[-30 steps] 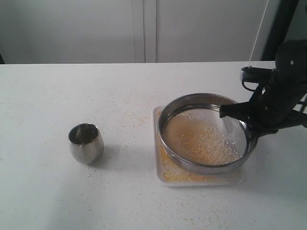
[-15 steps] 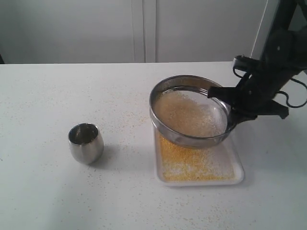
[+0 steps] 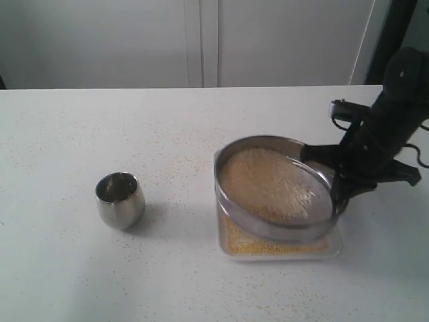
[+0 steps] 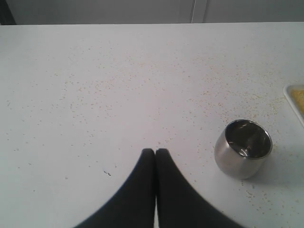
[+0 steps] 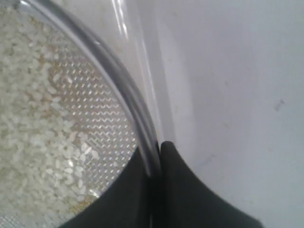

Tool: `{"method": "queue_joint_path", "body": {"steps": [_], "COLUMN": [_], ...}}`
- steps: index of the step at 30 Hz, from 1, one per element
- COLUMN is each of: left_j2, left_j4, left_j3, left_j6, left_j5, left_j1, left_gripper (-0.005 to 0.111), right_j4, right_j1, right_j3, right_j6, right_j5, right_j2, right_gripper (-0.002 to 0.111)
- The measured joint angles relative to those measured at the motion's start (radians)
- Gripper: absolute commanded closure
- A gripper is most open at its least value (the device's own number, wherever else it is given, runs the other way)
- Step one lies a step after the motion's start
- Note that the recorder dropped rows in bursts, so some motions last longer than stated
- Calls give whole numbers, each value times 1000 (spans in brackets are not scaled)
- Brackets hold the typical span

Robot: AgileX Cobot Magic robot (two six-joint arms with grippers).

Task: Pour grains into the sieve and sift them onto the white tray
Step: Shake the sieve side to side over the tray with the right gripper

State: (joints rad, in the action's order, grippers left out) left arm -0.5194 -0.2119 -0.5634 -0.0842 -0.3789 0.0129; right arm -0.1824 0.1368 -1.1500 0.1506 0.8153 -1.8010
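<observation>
**Inspector:** Exterior view first. What is hidden?

**Assistant:** The sieve [image 3: 285, 232] covers most of the white tray [image 3: 338, 247]. Only the tray's near edge and corners show, with a strip of yellow grains [image 3: 265, 245] lying on it. The right gripper [image 3: 333, 186] is a dark mass at the sieve's right rim, and its jaws cannot be told apart here. The left gripper is out of frame.

**Inspector:** Orientation of the sieve?

**Assistant:** It sits over the tray with its mouth up, slightly tilted. Being round, it has no long axis. Pale grains [image 3: 268, 181] cover its mesh. Whether its underside touches the tray cannot be determined. A steel cup [image 3: 120, 200] stands upright on the table [image 3: 100, 127], well apart to the left.

**Inspector:** Left wrist view.

**Assistant:** The left gripper [image 4: 155, 152] has its fingertips pressed together and holds nothing, above bare table. The cup [image 4: 243, 148] is near it, mouth up. One tray corner [image 4: 295, 97] is cut off at the frame edge.

**Inspector:** Right wrist view.

**Assistant:** The right gripper [image 5: 159, 148] is clamped on the sieve's rim [image 5: 126, 97], one finger inside the wall and one outside, with almost no gap between them. The mesh [image 5: 107, 114] shows bare beside the rim, and whitish grains [image 5: 35, 123] lie further in. Most of the sieve is out of frame.
</observation>
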Motion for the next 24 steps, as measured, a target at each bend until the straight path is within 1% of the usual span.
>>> {"method": "queue_joint_path", "body": {"steps": [2,4,7,9,11,13,15,16,17,19,20,22,24], "left_j2": [0,0,0,0,0,0,0,0,0,0,0,0,0], "left_j4": [0,0,0,0,0,0,0,0,0,0,0,0,0], "left_j3": [0,0,0,0,0,0,0,0,0,0,0,0,0], "left_j6": [0,0,0,0,0,0,0,0,0,0,0,0,0], "left_j5": [0,0,0,0,0,0,0,0,0,0,0,0,0], "left_j1": [0,0,0,0,0,0,0,0,0,0,0,0,0], "left_gripper": [107,107,107,107,107,107,107,107,107,107,107,107,107], "right_j4": [31,13,13,74,136,128,68,34,10,1,19,77,98], "right_j1": [14,13,4,6,12,13,13,11,9,9,15,29,39], "right_j3": [78,23,-121,-102,-9,50,6,-50,-105,-148,-133,-55,47], "right_j6": [22,41,57,69,65,53,53,55,57,56,48,47,28], "right_j5": [-100,-164,-38,37,29,-42,-102,-95,-54,23,60,74,8], "right_j2": [60,36,-63,-59,6,46,10,-36,-83,-126,-115,-47,32], "right_gripper": [108,108,108,108,108,108,108,108,108,108,108,108,108]}}
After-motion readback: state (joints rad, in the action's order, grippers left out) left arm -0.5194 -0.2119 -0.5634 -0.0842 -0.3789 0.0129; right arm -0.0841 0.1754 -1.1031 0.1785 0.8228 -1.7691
